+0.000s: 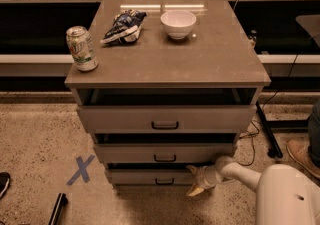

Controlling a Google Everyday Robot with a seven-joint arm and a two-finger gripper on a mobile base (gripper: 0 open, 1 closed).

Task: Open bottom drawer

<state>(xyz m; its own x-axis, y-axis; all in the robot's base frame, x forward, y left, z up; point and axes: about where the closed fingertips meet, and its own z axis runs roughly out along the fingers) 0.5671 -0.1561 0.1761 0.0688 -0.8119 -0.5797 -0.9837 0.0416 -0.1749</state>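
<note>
The bottom drawer (145, 176) is the lowest and slimmest of three grey-brown drawer fronts, with a small dark handle (164, 182) at its centre. My gripper (192, 181) is at the right part of this drawer's front, just right of the handle. It reaches in from the lower right on a white arm (240, 171). Its fingers are spread, one fingertip (192, 169) near the drawer's top edge and the other below near the floor. The gripper holds nothing.
The middle drawer (165, 153) and top drawer (165, 118) stand above, each with a dark gap over it. On the cabinet top are a soda can (81, 48), a chip bag (122, 25) and a white bowl (178, 23). A blue tape X (80, 169) marks the floor at left. Cables (267, 129) and a person's shoe (302, 154) are at right.
</note>
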